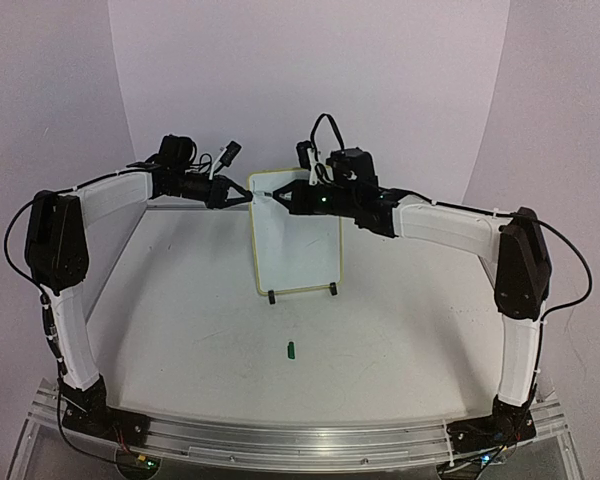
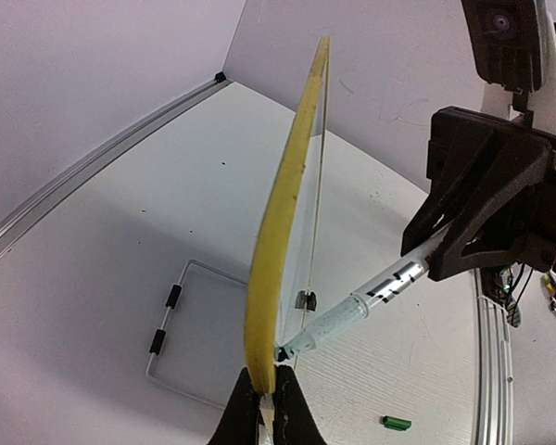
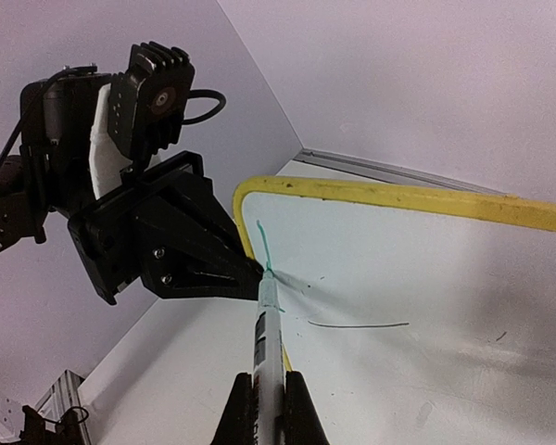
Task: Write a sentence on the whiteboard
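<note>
The whiteboard with its yellow rim stands upright on a wire stand at the table's middle back. My left gripper is shut on the board's upper left edge; the left wrist view shows its fingers pinching the yellow rim. My right gripper is shut on a white pen, whose tip touches the board near its top left corner. Of the sentence only one short green stroke shows; no words are legible. The pen also shows in the left wrist view.
The pen's green cap lies on the table in front of the board. The wire stand with black feet holds the board. A thin dark line marks the board's face. Purple walls enclose the table.
</note>
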{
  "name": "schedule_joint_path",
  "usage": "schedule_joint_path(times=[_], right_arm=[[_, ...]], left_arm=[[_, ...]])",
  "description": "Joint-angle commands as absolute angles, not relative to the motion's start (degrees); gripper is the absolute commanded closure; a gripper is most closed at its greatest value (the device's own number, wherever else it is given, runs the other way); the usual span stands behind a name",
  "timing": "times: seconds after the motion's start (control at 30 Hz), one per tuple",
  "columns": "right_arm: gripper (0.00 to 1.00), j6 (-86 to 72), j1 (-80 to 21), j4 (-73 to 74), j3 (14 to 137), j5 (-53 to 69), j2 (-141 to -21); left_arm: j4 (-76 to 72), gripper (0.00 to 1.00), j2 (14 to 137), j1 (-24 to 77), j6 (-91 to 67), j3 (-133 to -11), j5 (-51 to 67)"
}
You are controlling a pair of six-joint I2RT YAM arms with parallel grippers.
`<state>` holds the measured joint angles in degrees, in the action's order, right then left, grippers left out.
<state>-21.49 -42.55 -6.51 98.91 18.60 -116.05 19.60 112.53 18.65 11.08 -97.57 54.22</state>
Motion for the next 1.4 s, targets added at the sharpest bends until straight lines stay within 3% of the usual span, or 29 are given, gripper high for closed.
schedule_joint_path(times=[0.0,0.37,0.73,1.37], right_arm=[[1.0,-21.7,-42.2,-7.1,98.7,12.2,-114.0],[1.0,-21.3,-42.2,-9.2,95.3,9.8,-110.8],[1.0,-22.0,-42.2,-13.8,93.6,17.1,-108.5],[1.0,-21.4,-41.7,-13.8,97.7,16.1,-111.5]], left_arm=[[23.1,1.0,113.0,19.5,13.1,-99.3,52.8],[23.2,1.0,113.1,19.5,13.2,-99.3,52.8],[23.5,1.0,112.9,19.5,13.4,-99.3,52.6],[23.9,1.0,112.9,19.5,13.5,-99.4,52.6]])
